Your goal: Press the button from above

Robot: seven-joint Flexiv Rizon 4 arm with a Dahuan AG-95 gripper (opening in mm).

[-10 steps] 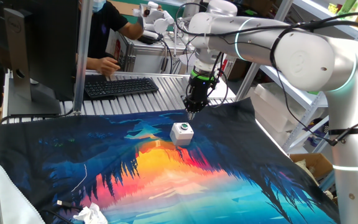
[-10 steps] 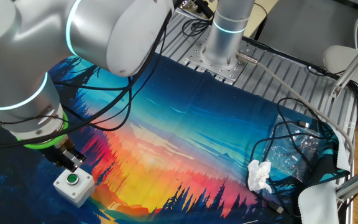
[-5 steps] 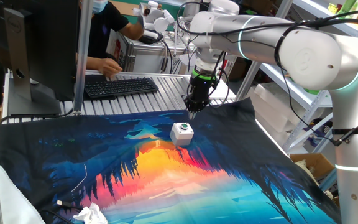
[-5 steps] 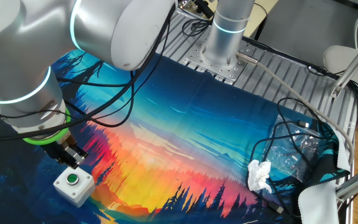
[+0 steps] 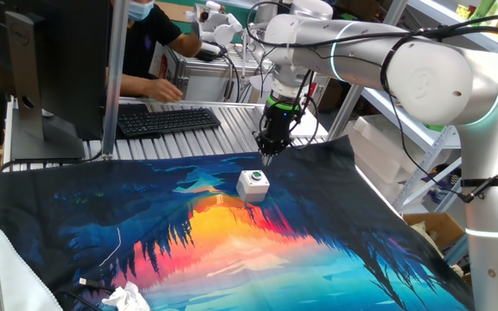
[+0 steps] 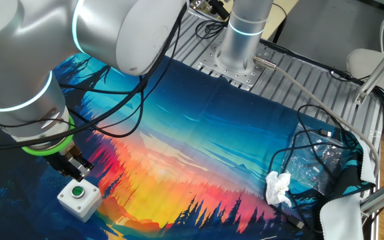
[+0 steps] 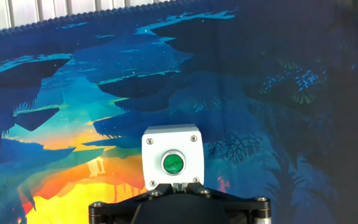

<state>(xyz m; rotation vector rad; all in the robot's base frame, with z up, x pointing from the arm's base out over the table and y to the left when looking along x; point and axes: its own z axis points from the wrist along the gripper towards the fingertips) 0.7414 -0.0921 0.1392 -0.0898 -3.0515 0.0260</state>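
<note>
The button [image 5: 253,183] is a small white box with a round green cap, standing on the colourful mat [image 5: 232,250]. It also shows in the other fixed view [image 6: 79,194] and in the hand view [image 7: 173,162], low in the middle. My gripper [image 5: 266,155] hangs above the mat just behind the button and a little above it, not touching it. In the other fixed view the gripper [image 6: 79,172] is just over the box's far edge. In the hand view the gripper [image 7: 180,185] shows its fingertips pressed together and empty.
A keyboard [image 5: 167,121] and a monitor [image 5: 24,78] stand behind the mat, with a person's hand at the keyboard. Crumpled tissue [image 6: 277,189] and a tangle of cables [image 6: 319,153] lie at one mat edge. The robot base [image 6: 235,63] stands on the slatted table.
My gripper has barely moved, only a slight shift beside the button. The person's hand at the keyboard has moved a little.
</note>
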